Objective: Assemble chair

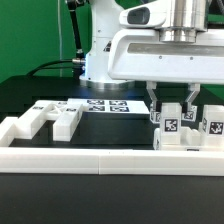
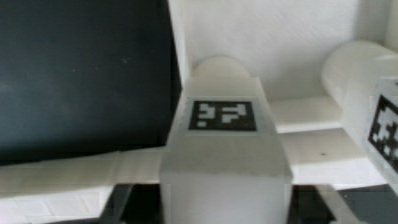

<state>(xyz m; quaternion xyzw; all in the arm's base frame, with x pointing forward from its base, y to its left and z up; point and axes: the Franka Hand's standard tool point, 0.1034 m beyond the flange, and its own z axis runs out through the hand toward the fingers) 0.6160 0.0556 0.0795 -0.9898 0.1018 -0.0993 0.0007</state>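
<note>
A white rounded chair piece (image 2: 222, 140) with a square tag stands between my fingers in the wrist view. The dark fingertips (image 2: 139, 196) press on both of its sides. In the exterior view my gripper (image 1: 172, 112) is at the right, straddling this piece (image 1: 170, 127) just behind the border wall. A second tagged chair piece (image 1: 212, 126) stands right beside it, and also shows in the wrist view (image 2: 374, 110). A flat white part (image 2: 89, 168) lies under them. One loose chunky chair part with two joined bars lies at the exterior view's left.
The low white border wall (image 1: 100, 160) runs along the front. The marker board (image 1: 106, 105) lies flat on the black table behind the parts. The robot's base (image 1: 100, 60) stands at the back.
</note>
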